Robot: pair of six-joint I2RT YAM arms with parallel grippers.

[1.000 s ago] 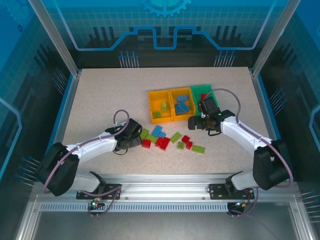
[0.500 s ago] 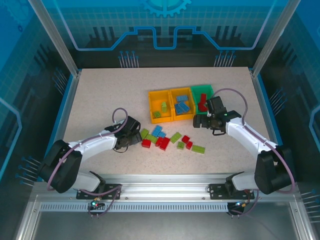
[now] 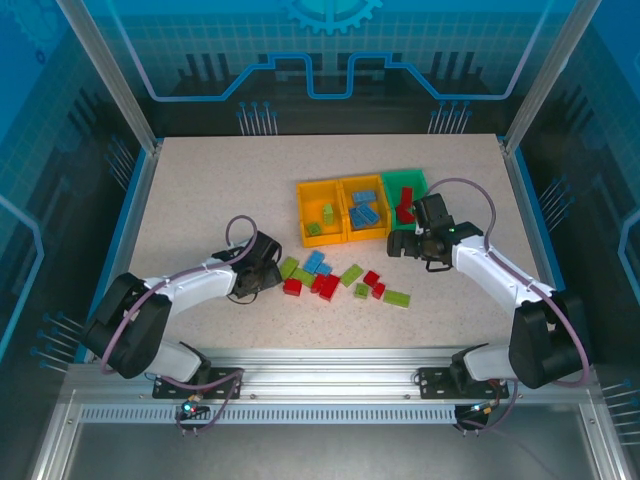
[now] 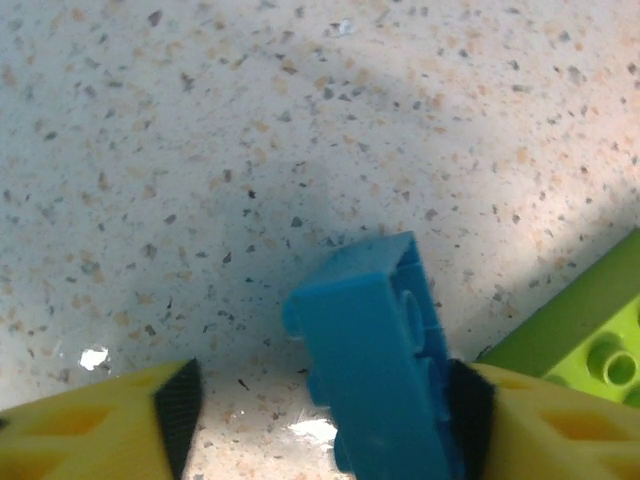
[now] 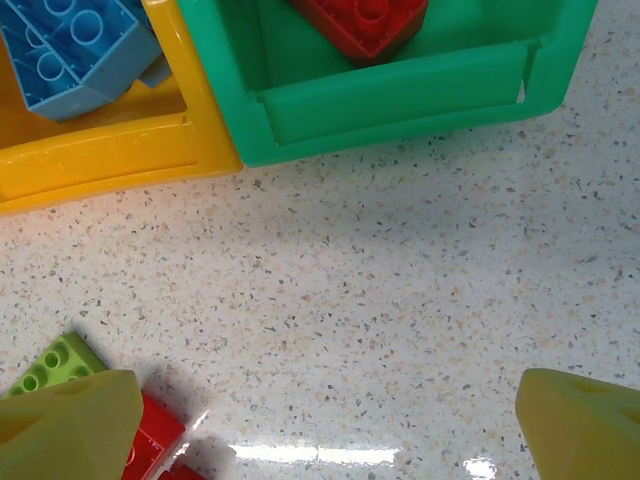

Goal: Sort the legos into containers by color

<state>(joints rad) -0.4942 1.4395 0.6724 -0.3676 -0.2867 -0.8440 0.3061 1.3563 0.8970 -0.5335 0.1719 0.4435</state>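
Observation:
Loose red, blue and lime legos [image 3: 330, 276] lie in a cluster at the table's middle. In the left wrist view a blue lego [image 4: 375, 370] stands tilted between my left gripper's [image 4: 320, 420] yellow fingers. It leans on the right pad, and a gap remains at the left pad. A lime lego [image 4: 580, 340] lies just right of it. The containers sit in a row: two yellow bins [image 3: 303, 214] and a green bin [image 5: 390, 105]. A red lego [image 5: 365, 25] rests in the green bin and blue legos [image 5: 70, 50] in the neighbouring yellow bin [image 5: 100, 160]. My right gripper [image 5: 325, 420] is open and hovers over bare table in front of the green bin.
A lime lego [image 5: 50, 365] and a red lego [image 5: 150, 435] lie by my right gripper's left finger. Another lime lego [image 3: 396, 298] lies apart at the cluster's right. Metal frame posts and blue walls border the speckled table [image 3: 200, 190].
My left gripper's jaws have narrowed around the blue lego. My right gripper has shifted slightly to the right in front of the green bin, and a red lego now shows in that bin.

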